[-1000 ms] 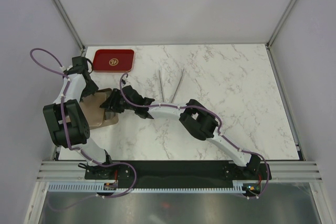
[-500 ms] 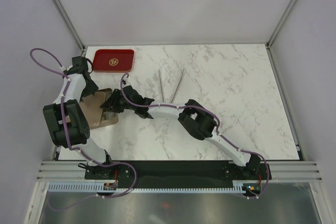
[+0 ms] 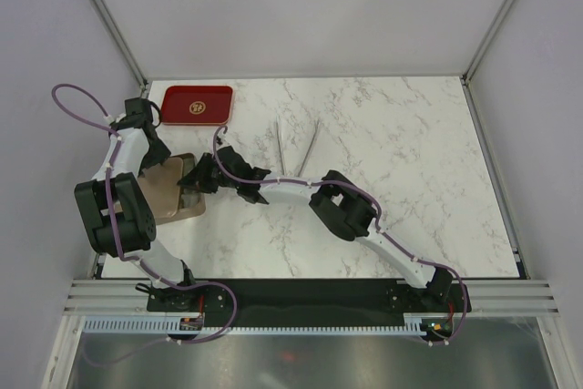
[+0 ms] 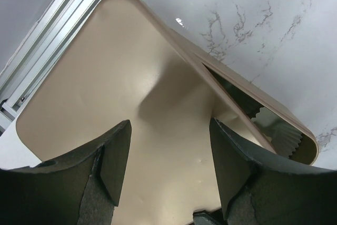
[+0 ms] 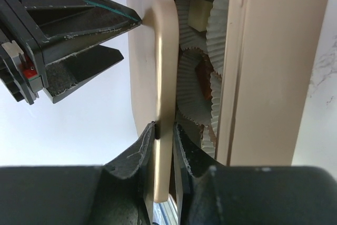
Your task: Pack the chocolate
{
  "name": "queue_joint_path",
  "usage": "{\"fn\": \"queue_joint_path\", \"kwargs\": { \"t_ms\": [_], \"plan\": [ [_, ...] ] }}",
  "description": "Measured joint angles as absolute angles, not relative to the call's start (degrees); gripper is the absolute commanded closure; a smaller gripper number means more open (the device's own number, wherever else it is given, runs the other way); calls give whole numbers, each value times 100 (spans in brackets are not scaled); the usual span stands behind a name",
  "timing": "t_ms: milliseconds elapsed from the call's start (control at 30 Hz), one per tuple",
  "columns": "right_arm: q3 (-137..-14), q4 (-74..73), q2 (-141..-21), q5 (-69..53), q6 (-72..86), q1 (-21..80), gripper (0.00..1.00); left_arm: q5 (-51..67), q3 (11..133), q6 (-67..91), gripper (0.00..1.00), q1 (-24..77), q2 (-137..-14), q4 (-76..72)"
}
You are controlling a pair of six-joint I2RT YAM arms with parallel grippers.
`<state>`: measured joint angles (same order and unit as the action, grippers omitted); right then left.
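My right gripper (image 5: 162,129) is clenched on the thin edge of the tan lid (image 5: 142,67), one finger on each face. The lid is tilted up off the box (image 5: 274,51). My left gripper (image 4: 169,130) is released, fingers spread wide over the lid's broad face. In the right wrist view one of its tips sits right at the lid's far corner, can't tell if touching. The chocolate (image 5: 200,15) is inside the box, in white pleated paper cups (image 5: 192,98). A cream bit shows at 12 o'clock in that view, with a brown piece (image 5: 202,72) toward 6 o'clock of it. In the top view the box is at the table's (image 3: 410,170) 9 o'clock edge. The red tray (image 3: 173,102) is at 11 o'clock, with a round gold emblem (image 3: 197,107) whose mark is too small to read. Pale tongs (image 3: 296,148) lie near centre toward 12 o'clock, well apart from the box.
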<state>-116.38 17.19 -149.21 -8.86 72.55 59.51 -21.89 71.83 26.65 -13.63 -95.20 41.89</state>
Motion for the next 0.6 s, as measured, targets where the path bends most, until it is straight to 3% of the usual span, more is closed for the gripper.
{"fn": "queue_joint_path", "kwargs": {
  "t_ms": [133, 600],
  "plan": [
    [-11616, 1855, -14964, -974, 7258, 5913, 94, -2185, 7183, 2663, 30, -1363, -9520, 4191],
    [-11402, 2158, -14929, -1264, 7032, 5717, 96, -2060, 7566, 2661, 29, -1361, -9142, 4405]
  ]
}}
